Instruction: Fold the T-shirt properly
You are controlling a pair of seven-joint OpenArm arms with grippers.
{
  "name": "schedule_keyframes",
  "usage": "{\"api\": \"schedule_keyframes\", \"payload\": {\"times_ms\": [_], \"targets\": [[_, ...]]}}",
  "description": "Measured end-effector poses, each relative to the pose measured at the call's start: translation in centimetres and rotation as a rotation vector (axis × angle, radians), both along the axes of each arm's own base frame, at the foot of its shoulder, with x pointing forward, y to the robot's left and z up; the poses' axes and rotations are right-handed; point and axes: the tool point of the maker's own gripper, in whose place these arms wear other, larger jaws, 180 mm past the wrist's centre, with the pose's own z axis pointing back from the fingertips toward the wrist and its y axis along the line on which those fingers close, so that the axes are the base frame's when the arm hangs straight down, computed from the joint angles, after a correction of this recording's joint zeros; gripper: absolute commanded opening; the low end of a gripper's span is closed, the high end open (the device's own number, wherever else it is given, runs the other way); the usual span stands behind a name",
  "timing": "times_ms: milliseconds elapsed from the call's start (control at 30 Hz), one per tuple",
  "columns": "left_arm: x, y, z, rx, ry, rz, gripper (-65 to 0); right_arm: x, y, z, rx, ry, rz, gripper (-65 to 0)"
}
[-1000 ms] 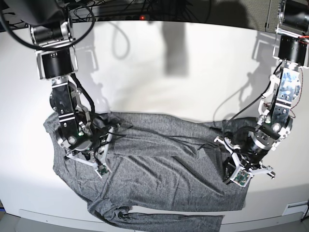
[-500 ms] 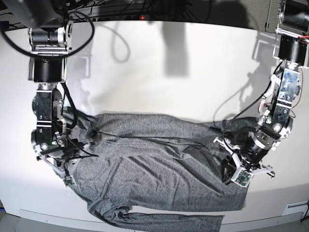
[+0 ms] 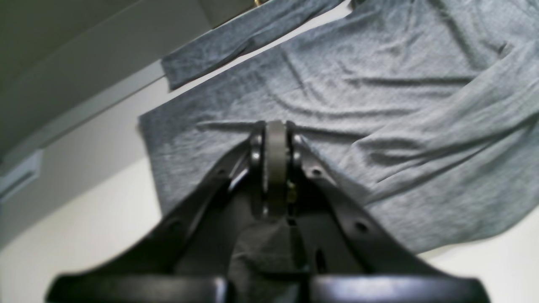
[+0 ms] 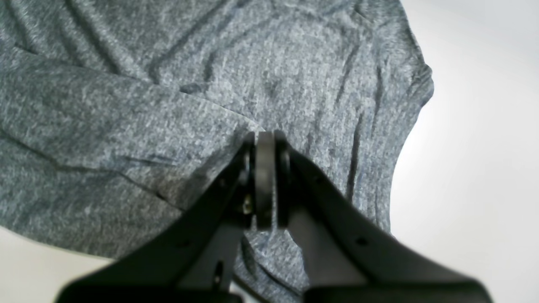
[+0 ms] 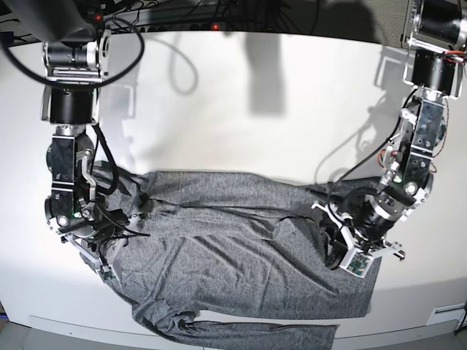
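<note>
**Both arms hold the shirt and start to pull it**

The white counter [image 5: 241,109] is the biggest thing here. The T-shirt [image 5: 241,255] lies spread across the near half of it, from one arm to the other. It is soft, grey and full of wrinkles. One long sleeve [image 5: 241,334] trails along the near edge of the counter.

A second ago the right arm sat further in over the cloth. It has since swung out to the shirt's end on the left of the base view, and that end now looks pulled out flatter. The left arm has shifted a little inward at the other end, and the cloth there is bunched up against it. I think the arms are stretching and tidying the shirt so it can be folded. No fold looks finished yet, so the task seems to be at an early stage.

The right gripper [image 4: 264,139] has its jaws pressed together. A ridge of grey cloth runs right up to the tips, so they seem to be pinching the shirt near its curved edge.

The left gripper [image 3: 276,128] also has its jaws pressed together. A dark lump of cloth sits between them lower down, so they are pinching the shirt near its straight hem.
</note>
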Motion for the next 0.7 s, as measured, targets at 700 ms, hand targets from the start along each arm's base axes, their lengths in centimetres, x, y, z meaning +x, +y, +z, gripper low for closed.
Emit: {"api": "schedule_keyframes", "payload": {"times_ms": [700], "targets": [[-0.7, 5.2, -9.3, 0.393, 0.074, -0.003, -48.2, -0.1, 0.2, 0.0, 0.022, 0.004, 0.003, -55.0]]}}
